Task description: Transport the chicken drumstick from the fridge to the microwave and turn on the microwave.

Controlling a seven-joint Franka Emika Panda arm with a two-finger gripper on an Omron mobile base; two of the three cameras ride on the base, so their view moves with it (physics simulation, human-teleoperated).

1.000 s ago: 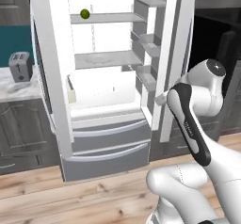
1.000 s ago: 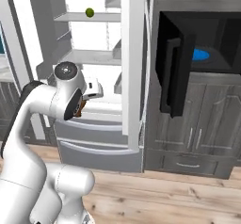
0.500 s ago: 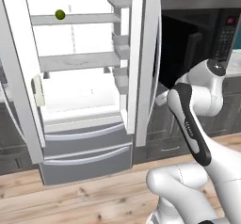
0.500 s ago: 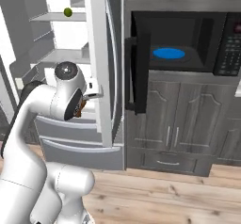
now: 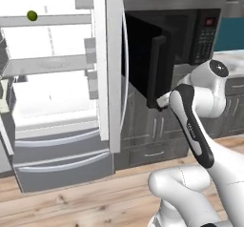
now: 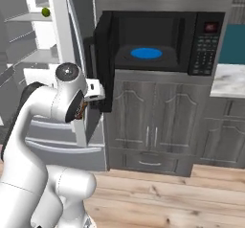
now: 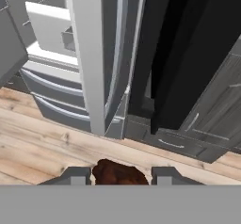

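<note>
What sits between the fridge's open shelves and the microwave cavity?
In the right base view, the fridge door and the open microwave door stand edge-on there.

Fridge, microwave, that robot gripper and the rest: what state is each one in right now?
fridge: door open, shelves showing
microwave: door swung open, red display lit
blue plate: lying inside the microwave, nothing on it
gripper: shut on the chicken drumstick
small green fruit: resting on the fridge's top shelf
</note>
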